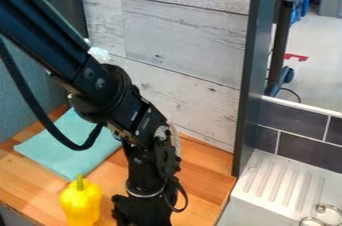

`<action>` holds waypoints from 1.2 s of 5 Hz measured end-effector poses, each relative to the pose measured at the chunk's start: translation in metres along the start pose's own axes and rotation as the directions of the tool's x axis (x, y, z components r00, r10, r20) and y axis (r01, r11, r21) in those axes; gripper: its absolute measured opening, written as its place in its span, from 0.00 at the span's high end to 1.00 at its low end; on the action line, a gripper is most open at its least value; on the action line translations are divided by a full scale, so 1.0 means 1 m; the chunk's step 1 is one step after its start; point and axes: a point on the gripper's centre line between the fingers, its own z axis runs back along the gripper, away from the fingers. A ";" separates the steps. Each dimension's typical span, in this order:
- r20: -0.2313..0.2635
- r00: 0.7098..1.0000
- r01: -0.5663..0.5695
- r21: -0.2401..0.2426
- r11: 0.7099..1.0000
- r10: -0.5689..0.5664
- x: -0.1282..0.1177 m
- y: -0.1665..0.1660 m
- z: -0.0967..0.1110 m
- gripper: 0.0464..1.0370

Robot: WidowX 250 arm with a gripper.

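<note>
A black gripper (141,216), clenched or released I cannot tell, hangs low over a wooden counter (204,172), a strip of wood separating it from a yellow bell pepper (80,204) near the front edge, with a teal cloth (75,142) behind and a white sink unit (284,182) beyond the counter's right edge.

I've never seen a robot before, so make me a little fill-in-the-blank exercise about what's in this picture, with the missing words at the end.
1. The pepper on the wooden counter is ____ in colour.
2. The stem of the pepper points ____.
3. The robot arm comes into the picture from the upper ____ corner.
4. The ridged draining board at the right is ____ in colour.

Missing words: yellow; up; left; white.
</note>
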 end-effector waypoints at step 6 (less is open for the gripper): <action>-0.072 0.899 -0.416 0.169 0.894 0.432 0.087 0.046 0.019 0.44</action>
